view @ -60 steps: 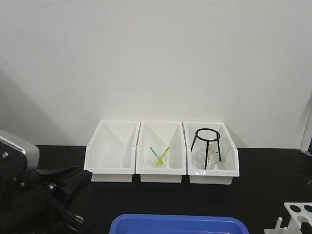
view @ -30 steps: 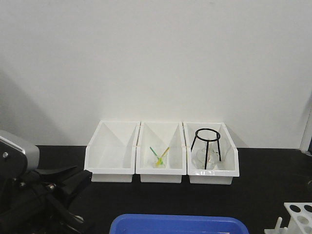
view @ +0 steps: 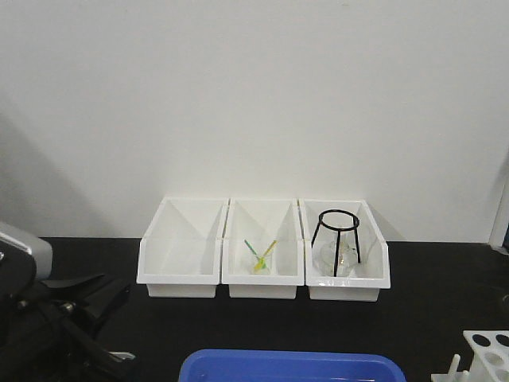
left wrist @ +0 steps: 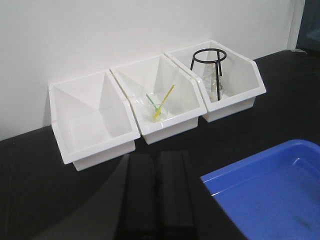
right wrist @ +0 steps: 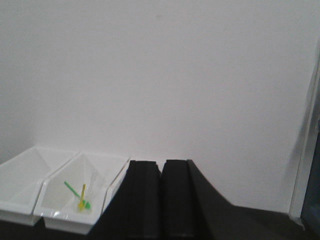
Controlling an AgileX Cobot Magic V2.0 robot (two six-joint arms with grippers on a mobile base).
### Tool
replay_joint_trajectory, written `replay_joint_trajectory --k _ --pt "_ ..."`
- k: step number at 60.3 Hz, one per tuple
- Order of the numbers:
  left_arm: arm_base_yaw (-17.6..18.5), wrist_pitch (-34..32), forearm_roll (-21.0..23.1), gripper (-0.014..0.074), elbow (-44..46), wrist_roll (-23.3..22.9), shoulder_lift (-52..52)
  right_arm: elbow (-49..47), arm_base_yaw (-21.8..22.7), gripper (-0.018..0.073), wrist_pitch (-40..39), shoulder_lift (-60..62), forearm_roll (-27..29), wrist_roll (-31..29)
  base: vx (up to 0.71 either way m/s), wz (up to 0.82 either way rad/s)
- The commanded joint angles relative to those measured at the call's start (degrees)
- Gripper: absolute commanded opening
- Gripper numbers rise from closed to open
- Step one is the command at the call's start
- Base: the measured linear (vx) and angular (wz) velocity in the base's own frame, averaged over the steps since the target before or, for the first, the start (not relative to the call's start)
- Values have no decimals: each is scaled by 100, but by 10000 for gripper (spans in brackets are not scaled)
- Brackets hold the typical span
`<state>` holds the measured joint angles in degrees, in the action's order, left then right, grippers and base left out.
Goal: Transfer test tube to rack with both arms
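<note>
Left wrist view: left tool (left wrist: 157, 159) pinched closed, empty, right tool (right wrist: 162, 164) too. No test tube visible; could clip rack (view: 487, 350) right of blue tray (view: 290, 367) reaching blind.

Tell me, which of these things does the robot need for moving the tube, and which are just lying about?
Needed: rack, left gripper, right gripper (both shut, empty). The test tube is not in view.

Lying about: white bins, coloured sticks in the middle one, black wire stand in the right one, blue tray.
</note>
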<state>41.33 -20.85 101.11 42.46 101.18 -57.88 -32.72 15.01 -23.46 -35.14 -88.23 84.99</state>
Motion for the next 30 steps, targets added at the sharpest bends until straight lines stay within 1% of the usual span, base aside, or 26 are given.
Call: replay_joint_trajectory --k 1,4,9,17,30 --pt "23 54 142 -7 93 29 174 -204 22 -13 -17 54 -889 858 0 0" --pt "23 21 150 -6 93 29 174 -204 22 -13 -55 54 -1106 1015 0 0" --pt "23 9 150 -6 93 29 174 -204 22 -12 -115 54 -1307 1031 0 0" --pt "23 51 150 -6 93 29 174 -204 22 -11 -260 54 -1311 1040 0 0" --pt "23 51 150 -6 93 29 174 -204 22 -11 -266 54 -1311 1040 0 0"
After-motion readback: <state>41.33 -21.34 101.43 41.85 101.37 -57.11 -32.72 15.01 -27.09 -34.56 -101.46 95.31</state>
